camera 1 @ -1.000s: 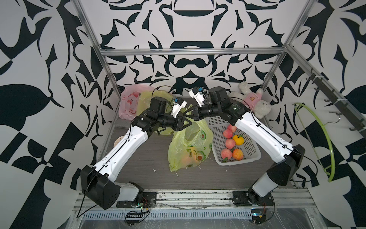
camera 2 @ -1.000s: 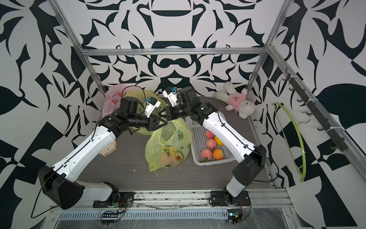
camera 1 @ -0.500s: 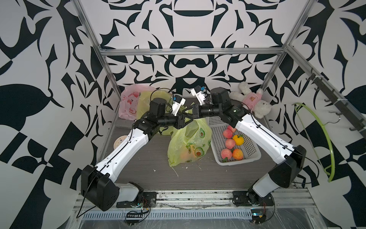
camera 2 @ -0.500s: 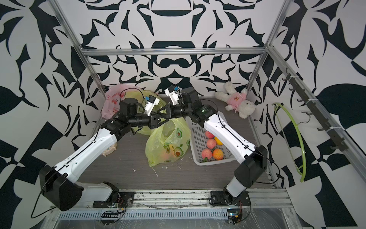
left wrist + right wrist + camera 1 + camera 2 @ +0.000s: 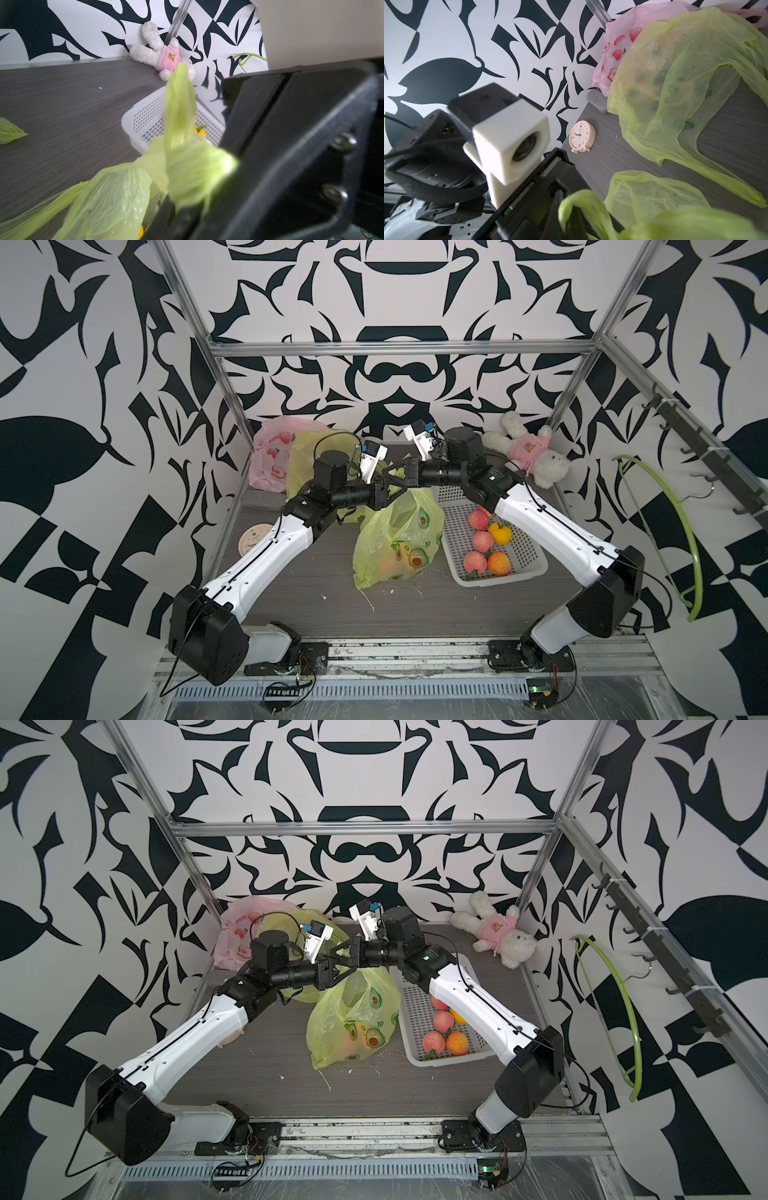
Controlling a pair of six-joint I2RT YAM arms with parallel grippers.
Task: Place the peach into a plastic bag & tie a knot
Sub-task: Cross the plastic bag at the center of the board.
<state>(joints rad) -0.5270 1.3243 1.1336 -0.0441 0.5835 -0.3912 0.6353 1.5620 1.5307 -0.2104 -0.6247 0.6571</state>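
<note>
Above the middle of the worktop (image 5: 316,572), both tools meet over the avocado-print green bag (image 5: 399,539), holding its mouth gathered, apparently for the knot. The right tool (image 5: 395,479) is pinched together on a bag handle (image 5: 577,199). The left tool (image 5: 390,497) grips the bag too. A peach (image 5: 384,568) shows through the bag's bottom. The fruit basket (image 5: 528,568) sits just beside the bag, and the tools crowd each other. Spare bags (image 5: 307,456), a clock (image 5: 252,537) and a plush rabbit (image 5: 523,452) lie apart.
</note>
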